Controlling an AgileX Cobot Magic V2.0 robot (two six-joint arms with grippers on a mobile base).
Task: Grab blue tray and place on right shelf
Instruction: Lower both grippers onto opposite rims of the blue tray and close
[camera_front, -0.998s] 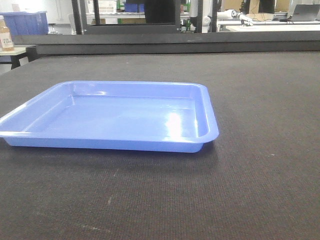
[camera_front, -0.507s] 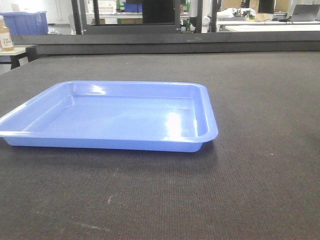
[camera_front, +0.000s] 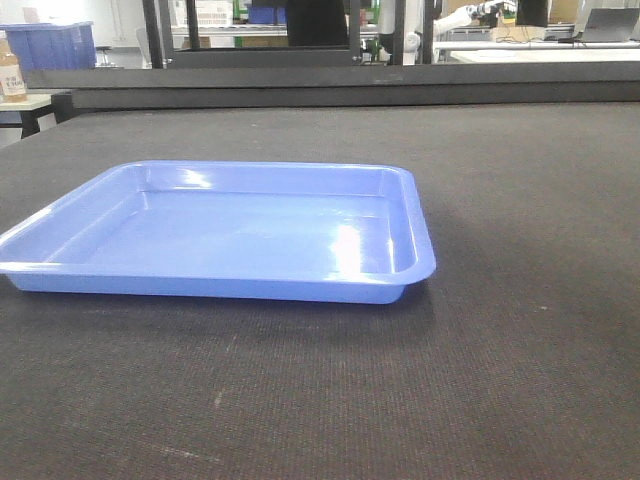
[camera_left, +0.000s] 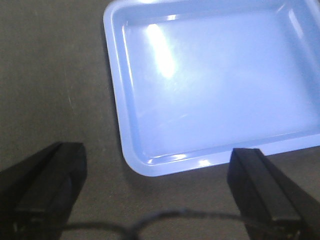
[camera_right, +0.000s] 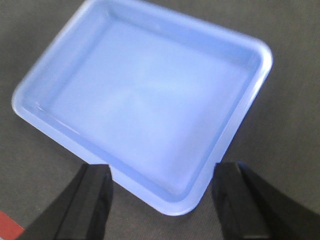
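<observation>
The blue tray (camera_front: 230, 235) lies flat and empty on the dark mat-covered table (camera_front: 500, 350). In the left wrist view a corner of the blue tray (camera_left: 210, 85) lies just ahead of my left gripper (camera_left: 157, 180), whose black fingers (camera_left: 50, 180) stand wide apart above the mat, holding nothing. Seen from the right wrist, another corner of the blue tray (camera_right: 145, 100) sits between and ahead of the spread fingers (camera_right: 240, 205) of my right gripper (camera_right: 162, 202), which is open and empty. The right shelf is out of view.
At the back left a deep darker-blue bin (camera_front: 55, 45) and a bottle (camera_front: 12, 70) stand on a side table. Black frames and workbenches (camera_front: 300, 40) line the far edge. A dark cable (camera_left: 165, 220) crosses the left wrist view. A red strip (camera_right: 9, 225) shows at the right wrist view's bottom left.
The tray and mat stay put. A white robot arm in the far background has shifted upward.
</observation>
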